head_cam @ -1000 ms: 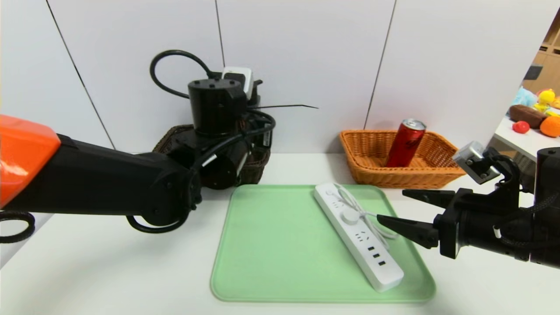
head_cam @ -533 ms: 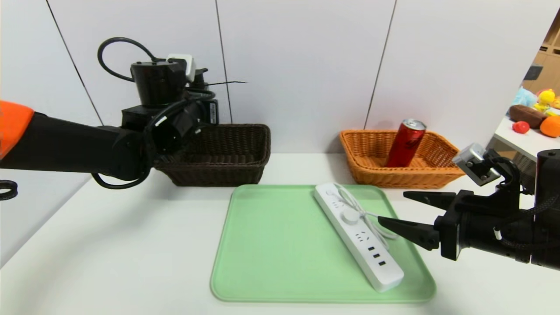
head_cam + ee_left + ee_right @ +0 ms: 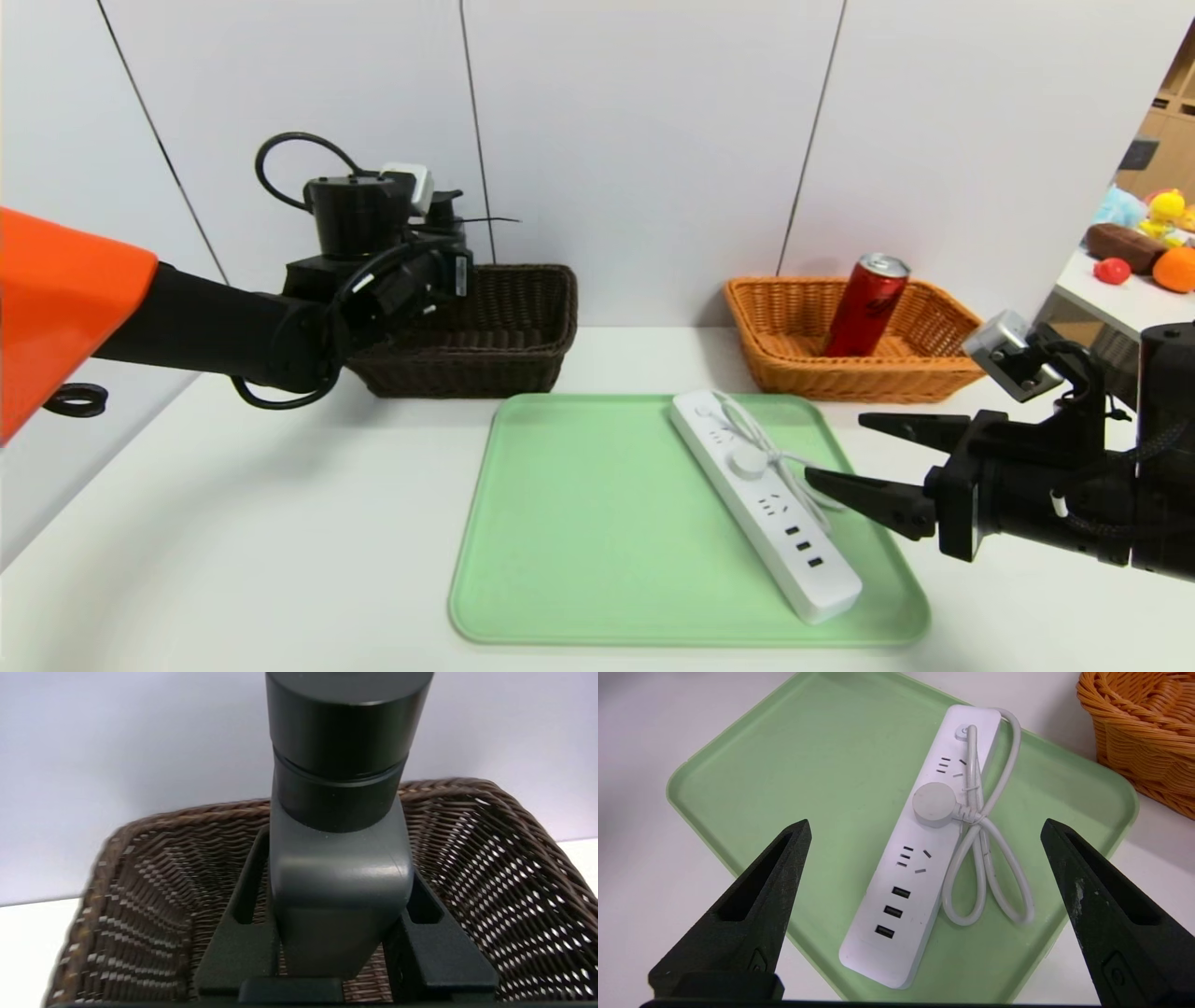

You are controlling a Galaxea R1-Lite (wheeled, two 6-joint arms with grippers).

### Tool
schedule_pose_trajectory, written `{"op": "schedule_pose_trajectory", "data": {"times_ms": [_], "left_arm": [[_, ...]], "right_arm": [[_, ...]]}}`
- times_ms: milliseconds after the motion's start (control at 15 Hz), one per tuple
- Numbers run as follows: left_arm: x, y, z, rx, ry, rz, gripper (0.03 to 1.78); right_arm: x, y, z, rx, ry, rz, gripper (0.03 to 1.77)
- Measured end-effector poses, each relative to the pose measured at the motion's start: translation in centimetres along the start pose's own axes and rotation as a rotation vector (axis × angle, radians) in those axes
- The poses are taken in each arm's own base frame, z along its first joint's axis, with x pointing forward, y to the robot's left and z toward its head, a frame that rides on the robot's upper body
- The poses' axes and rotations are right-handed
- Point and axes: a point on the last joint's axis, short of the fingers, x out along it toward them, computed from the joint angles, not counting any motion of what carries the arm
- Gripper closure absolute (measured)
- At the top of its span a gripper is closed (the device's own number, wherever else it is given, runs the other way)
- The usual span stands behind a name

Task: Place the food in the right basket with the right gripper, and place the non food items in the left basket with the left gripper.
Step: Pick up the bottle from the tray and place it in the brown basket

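The left gripper (image 3: 343, 933) is over the dark brown basket (image 3: 485, 350), which stands at the back left of the white table (image 3: 233, 541), against the wall. Its fingers (image 3: 233, 947) are closed on a dark pump bottle (image 3: 338, 868), and in the left wrist view the bottle stands upright between them, above the woven inside of the basket; whether the bottle touches the basket floor I cannot tell. The right gripper (image 3: 845, 457) is at the right edge of the green tray (image 3: 579, 523), with its two pointed fingers (image 3: 752, 914) spread wide and nothing between them. The white power strip (image 3: 761, 499) lies diagonally on the right half of the tray, with its looped white cord (image 3: 990, 858) beside it and the round plug on top of it. The red can (image 3: 864, 306) leans tilted inside the orange-tan basket (image 3: 794, 364) at the back right of the table.
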Motion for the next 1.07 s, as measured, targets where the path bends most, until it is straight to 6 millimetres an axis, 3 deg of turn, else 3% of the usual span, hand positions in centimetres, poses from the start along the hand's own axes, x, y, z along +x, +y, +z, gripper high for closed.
{"op": "schedule_pose_trajectory", "data": {"times_ms": [533, 1067], "left_arm": [[2.8, 0.0, -3.1, 0.001, 0.005, 0.012, 1.21], [3.8, -0.1, -4.9, 0.008, 0.025, 0.013, 1.21]], "right_arm": [[0.4, -0.2, -0.3, 0.008, 0.02, 0.001, 0.1], [0.7, -0.2, -0.4, 0.01, 0.028, 0.001, 0.1]]}}
